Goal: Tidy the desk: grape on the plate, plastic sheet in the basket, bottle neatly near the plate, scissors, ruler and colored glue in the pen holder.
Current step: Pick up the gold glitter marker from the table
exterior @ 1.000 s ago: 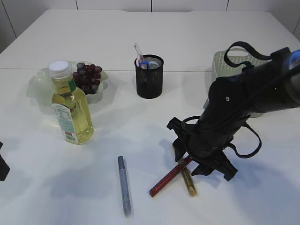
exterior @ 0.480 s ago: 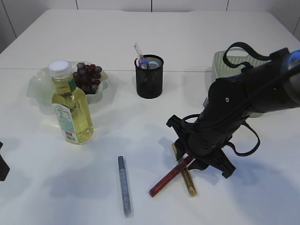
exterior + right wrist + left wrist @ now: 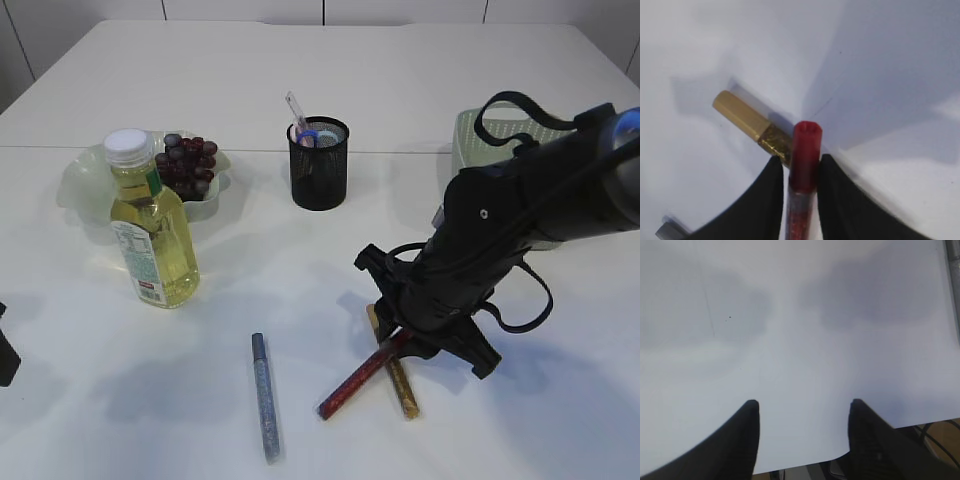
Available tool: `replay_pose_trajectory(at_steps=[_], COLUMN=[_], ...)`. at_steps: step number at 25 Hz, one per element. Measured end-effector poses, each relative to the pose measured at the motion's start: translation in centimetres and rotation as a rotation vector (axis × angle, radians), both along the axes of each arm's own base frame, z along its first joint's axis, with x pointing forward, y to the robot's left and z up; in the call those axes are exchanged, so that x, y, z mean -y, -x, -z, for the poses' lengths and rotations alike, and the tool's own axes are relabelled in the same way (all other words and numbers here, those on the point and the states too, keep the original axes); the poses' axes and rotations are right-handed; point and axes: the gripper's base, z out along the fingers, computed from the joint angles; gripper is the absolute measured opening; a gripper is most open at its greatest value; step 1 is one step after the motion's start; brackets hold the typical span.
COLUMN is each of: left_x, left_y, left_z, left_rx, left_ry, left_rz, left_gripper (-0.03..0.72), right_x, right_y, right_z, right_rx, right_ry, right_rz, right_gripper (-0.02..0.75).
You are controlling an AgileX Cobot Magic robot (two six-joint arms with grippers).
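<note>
Right wrist view: red glue stick between the closing right gripper fingers.

A staged robot test bench or lab is showing here, dressed as an office desk: a bare white table is carrying a mesh pen holder, with pale panelled walls running behind it. Left of the holder, a plate is sitting; right of it, a robot arm is leaning over the table.
</note>
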Motion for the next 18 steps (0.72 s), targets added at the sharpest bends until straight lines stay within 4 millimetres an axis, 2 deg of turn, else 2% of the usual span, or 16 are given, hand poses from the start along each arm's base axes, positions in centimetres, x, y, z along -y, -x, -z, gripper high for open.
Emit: replay_pose_trajectory(at_steps=[3, 9, 14, 18], left_x=[0.00, 0.00, -0.03, -0.03], left_y=[0.00, 0.00, -0.01, -0.01], left_z=[0.00, 0.00, 0.00, 0.00], left_rx=[0.000, 0.000, 0.000, 0.000], left_ry=[0.000, 0.000, 0.000, 0.000], left_rz=[0.000, 0.000, -0.001, -0.001], left_gripper=[0.415, 0.415, 0.415, 0.415], right_x=[0.00, -0.04, -0.12, -0.12], right_y=[0.00, -0.09, -0.27, -0.28], right_z=[0.00, -0.06, -0.16, -0.16], right_rx=[0.000, 0.008, 0.024, 0.026], right_ry=[0.000, -0.003, -0.011, -0.012], right_rz=[0.000, 0.001, 0.002, 0.002], right_gripper=[0.161, 0.106, 0.015, 0.015])
